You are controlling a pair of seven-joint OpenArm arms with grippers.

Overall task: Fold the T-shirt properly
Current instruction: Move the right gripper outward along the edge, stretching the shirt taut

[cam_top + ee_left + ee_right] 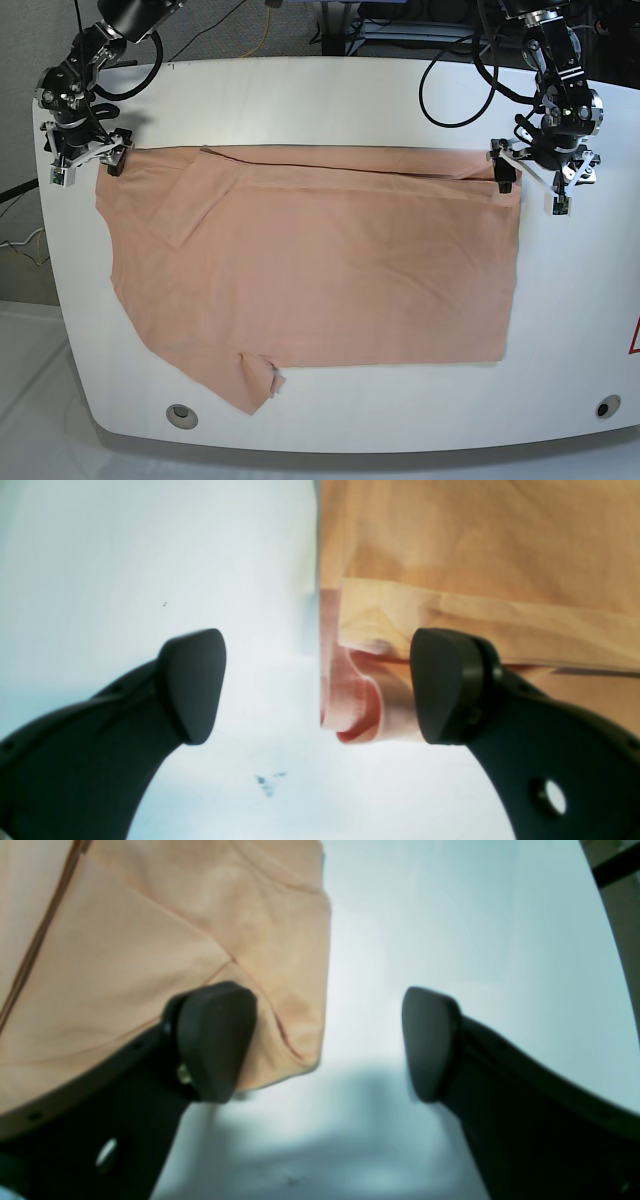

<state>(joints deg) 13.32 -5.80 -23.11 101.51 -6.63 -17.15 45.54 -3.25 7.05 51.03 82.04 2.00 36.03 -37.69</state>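
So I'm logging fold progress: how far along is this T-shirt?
Early. Done: the T-shirt has one lengthwise fold, edges meeting along the far side. In hand: nothing gripped; left gripper and right gripper sit open at its far corners. Left: sleeve and remaining folds.

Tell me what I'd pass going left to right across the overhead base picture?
Right arm's tool at the cloth's far corner → T-shirt spread across the white table → left arm's tool at the opposite far corner. Both tools stand open.
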